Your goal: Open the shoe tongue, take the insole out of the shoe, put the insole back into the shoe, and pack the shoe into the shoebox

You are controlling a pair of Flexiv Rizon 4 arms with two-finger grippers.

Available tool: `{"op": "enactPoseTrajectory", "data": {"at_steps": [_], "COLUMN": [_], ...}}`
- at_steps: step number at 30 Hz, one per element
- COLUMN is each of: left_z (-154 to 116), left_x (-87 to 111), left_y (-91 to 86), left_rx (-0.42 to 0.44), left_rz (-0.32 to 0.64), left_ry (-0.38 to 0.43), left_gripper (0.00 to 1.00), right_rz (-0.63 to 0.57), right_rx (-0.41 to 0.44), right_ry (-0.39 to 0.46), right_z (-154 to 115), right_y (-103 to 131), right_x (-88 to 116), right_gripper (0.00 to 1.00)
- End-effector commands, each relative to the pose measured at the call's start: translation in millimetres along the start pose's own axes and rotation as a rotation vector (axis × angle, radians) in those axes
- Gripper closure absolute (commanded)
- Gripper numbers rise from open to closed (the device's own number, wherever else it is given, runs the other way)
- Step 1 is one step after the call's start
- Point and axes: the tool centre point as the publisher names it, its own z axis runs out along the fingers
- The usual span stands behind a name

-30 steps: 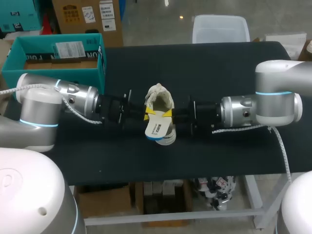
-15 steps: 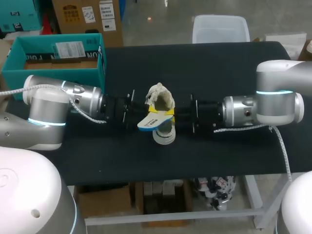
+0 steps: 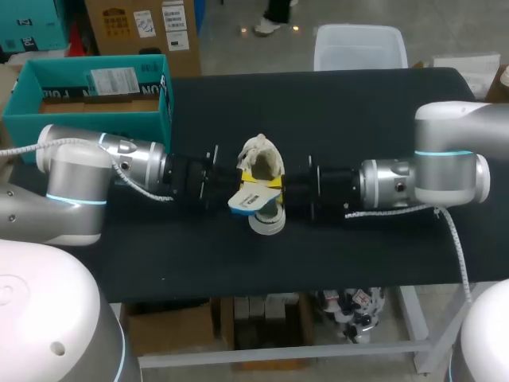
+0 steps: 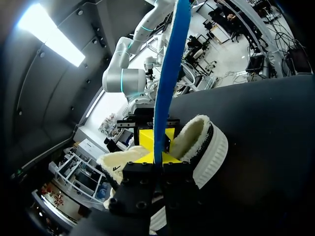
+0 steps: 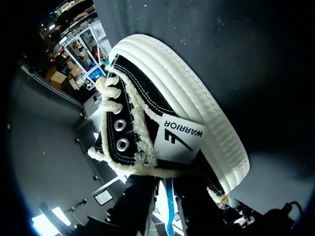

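Your fleece-lined sneaker stands in the middle of the black table, white toe cap toward the near edge, with an arm closing in from either side; the left gripper sits just beside the shoe's left flank and is clamped on the insole, which hangs tilted over the front of the shoe, white printed face showing. In the left wrist view the insole rises edge-on as a thin blue strip straight out of the pinched left gripper, with the sneaker just ahead and the right gripper at its collar. The right gripper is at the shoe's right rim; in its own view the sneaker's black side wall fills the space ahead of it (a sliver of blue insole shows close in), but whether it is clamped on the collar you cannot tell. The teal shoebox stands open at the table's far left, well apart from the shoe.
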Motion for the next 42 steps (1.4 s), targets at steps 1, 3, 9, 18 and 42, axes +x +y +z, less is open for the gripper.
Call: {"op": "enactPoseTrajectory", "data": {"at_steps": [1, 3, 9, 18, 42], "left_z": [1, 0, -1, 3, 2], "left_x": [-1.0, -1.4, -2.3, -1.2, -12.2], "left_y": [3.9, 4.0, 4.2, 6.0, -16.5], "left_rx": [0.007, 0.01, 0.009, 0.003, 0.048], "left_rz": [0.001, 0.001, 0.002, -0.005, 0.067], "left_ry": [0.002, 0.003, 0.005, 0.016, 0.076], "left_gripper": [1.0, 1.0, 1.0, 1.0, 1.0], "right_rz": [-0.013, -0.022, -0.043, -0.043, -0.055], "right_rx": [-0.028, -0.049, -0.078, -0.05, -0.078], "right_ry": [0.001, 0.001, 0.009, 0.019, 0.145], "right_z": [-4, -7, -15, -10, -12], "right_y": [-14, -20, -37, -33, -33], "right_x": [1, 2, 1, -3, -11], "right_gripper": [0.24, 0.24, 0.41, 1.0, 1.0]}}
